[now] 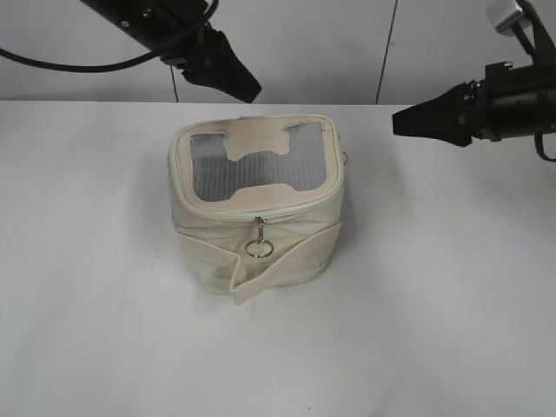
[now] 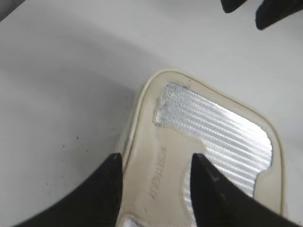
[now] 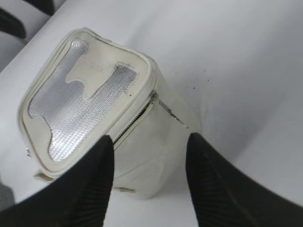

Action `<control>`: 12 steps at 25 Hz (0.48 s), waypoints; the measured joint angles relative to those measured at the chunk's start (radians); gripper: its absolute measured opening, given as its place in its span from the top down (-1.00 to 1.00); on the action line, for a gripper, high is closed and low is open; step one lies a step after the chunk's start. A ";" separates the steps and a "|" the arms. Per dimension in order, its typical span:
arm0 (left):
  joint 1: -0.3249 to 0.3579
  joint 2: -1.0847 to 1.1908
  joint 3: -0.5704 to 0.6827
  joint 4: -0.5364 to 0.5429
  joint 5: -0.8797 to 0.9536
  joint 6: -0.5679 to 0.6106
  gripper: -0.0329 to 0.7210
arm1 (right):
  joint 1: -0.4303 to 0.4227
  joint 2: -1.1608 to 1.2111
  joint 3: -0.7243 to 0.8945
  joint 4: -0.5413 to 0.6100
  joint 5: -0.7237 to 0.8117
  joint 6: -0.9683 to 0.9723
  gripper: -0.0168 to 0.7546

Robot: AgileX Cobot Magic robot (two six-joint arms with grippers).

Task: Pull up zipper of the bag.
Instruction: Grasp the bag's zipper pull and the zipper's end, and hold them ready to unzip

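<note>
The cream bag (image 1: 287,248) stands upright in the middle of the white table, grey mesh top with a bone-shaped patch facing up. The zipper (image 1: 261,211) runs round the top rim; one silver slider with a ring pull (image 1: 259,248) hangs at the front. In the right wrist view the bag (image 3: 156,142) shows an open stretch of zipper (image 3: 135,120) on its side. My left gripper (image 1: 248,87) hovers open and empty above the bag's back edge; it straddles the patch (image 2: 158,165) in the left wrist view. My right gripper (image 1: 401,122) is open, empty, to the bag's right.
The white table (image 1: 434,304) surrounds the bag on all sides. A cream strap flap (image 1: 278,269) sticks out from the bag's front. A pale wall with a dark vertical seam (image 1: 387,52) stands behind the table.
</note>
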 joint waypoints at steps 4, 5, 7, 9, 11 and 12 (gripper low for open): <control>-0.051 0.131 -0.198 0.065 0.057 -0.055 -0.13 | 0.004 0.008 0.079 0.123 -0.033 -0.253 -0.14; -0.059 0.153 -0.227 0.075 0.064 -0.071 -0.15 | 0.004 0.017 0.080 0.139 -0.034 -0.275 -0.16; -0.071 0.185 -0.263 0.083 0.086 -0.088 -0.18 | 0.004 0.034 0.079 0.157 -0.034 -0.299 -0.17; -0.079 0.219 -0.283 0.091 0.098 -0.102 -0.19 | 0.004 0.051 0.072 0.161 -0.034 -0.312 -0.18; -0.080 0.239 -0.288 0.097 0.104 -0.114 -0.20 | 0.004 0.076 0.060 0.161 -0.033 -0.317 -0.18; -0.080 0.248 -0.288 0.104 0.105 -0.120 -0.20 | 0.004 0.090 0.053 0.160 -0.032 -0.318 -0.18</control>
